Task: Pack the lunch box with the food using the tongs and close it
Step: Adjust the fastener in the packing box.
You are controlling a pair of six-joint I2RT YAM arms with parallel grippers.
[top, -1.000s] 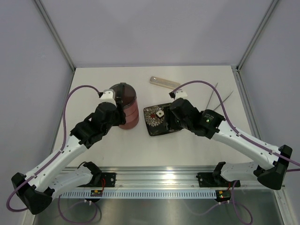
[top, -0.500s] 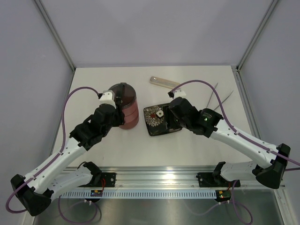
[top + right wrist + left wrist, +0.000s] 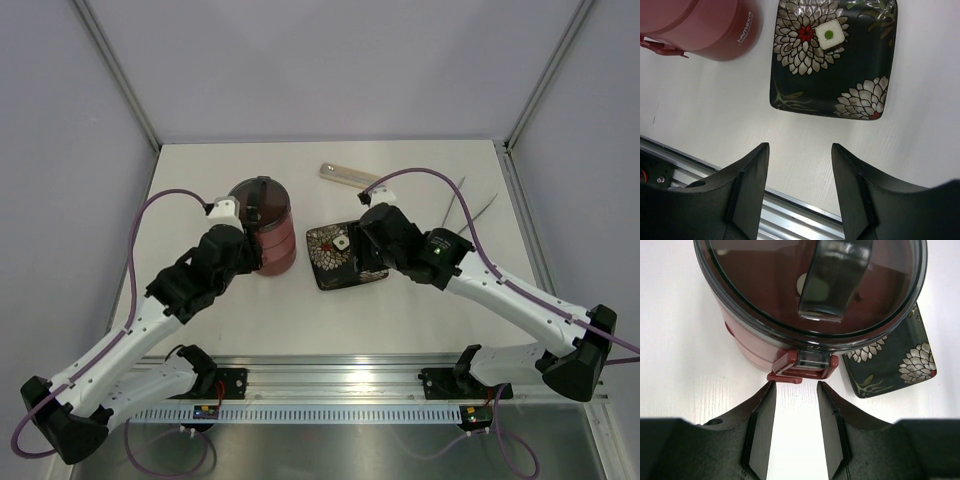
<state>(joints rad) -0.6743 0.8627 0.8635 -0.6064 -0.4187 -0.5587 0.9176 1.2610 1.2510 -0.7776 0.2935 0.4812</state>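
Observation:
The lunch box [image 3: 268, 225] stands stacked at the table's left centre, dusty red, with the grey handled top lid [image 3: 812, 285] on it. A red latch [image 3: 802, 365] sticks out at its side. My left gripper [image 3: 795, 387] is open, its fingertips just short of that latch, with only table between them. My right gripper [image 3: 800, 147] hangs open and empty over the table by the near edge of the black plate [image 3: 860, 65]. The tongs [image 3: 453, 205] lie at the far right of the table. The food is on the black plate.
A small white square [image 3: 829, 35] sits on the flower-patterned plate [image 3: 325, 268]. A translucent oblong case [image 3: 350, 174] lies at the back. The metal rail [image 3: 790, 210] runs along the table's near edge. Side walls stand close on the left and right.
My left gripper's jaws have narrowed while staying by the lunch box's latch. The right arm has shifted slightly to the left over the plate.

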